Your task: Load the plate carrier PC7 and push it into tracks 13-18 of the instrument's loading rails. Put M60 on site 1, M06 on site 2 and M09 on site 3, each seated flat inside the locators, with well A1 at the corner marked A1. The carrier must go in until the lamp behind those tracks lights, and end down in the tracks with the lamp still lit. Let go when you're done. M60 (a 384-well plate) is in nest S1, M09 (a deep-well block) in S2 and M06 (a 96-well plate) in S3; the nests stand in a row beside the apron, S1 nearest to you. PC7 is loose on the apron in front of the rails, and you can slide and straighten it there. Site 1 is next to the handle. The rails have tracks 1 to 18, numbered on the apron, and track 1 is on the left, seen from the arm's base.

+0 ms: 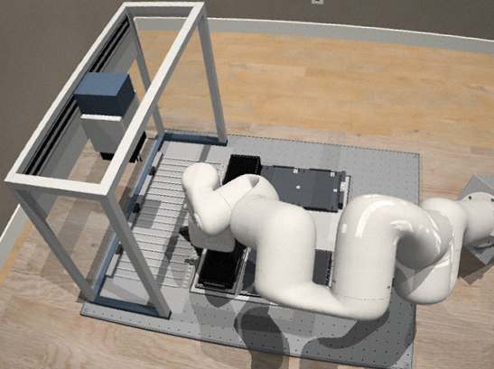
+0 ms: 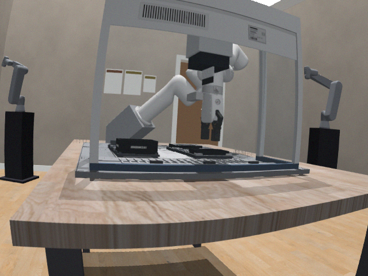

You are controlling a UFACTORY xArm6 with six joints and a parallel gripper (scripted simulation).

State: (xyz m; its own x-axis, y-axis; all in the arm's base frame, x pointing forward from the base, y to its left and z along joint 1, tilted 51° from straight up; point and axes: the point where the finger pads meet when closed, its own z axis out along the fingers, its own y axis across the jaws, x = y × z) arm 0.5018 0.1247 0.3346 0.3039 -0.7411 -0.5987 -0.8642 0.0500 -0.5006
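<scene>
The dark grey carrier PC7 [image 1: 306,186] lies on the apron in front of the far tracks. A tall black deep-well block, M09 [image 1: 241,166], sits on its end nearest the rails and also shows in the exterior view [image 2: 135,146]. The carrier's other two sites are bare. A flat black plate [image 1: 221,268] lies in the nest nearest the rails. Another plate [image 1: 323,266] shows partly under my arm. My gripper [image 2: 211,136] is open and empty. It points down, well above the flat plates [image 2: 204,152]. In the top view my wrist hides the fingers.
The white instrument frame [image 1: 113,171] stands over the loading rails [image 1: 158,222], with the pipetting head [image 1: 108,111] hanging from its top beam. My arm spans the row of nests and hides the middle one. The arm base [image 1: 492,216] is at the right.
</scene>
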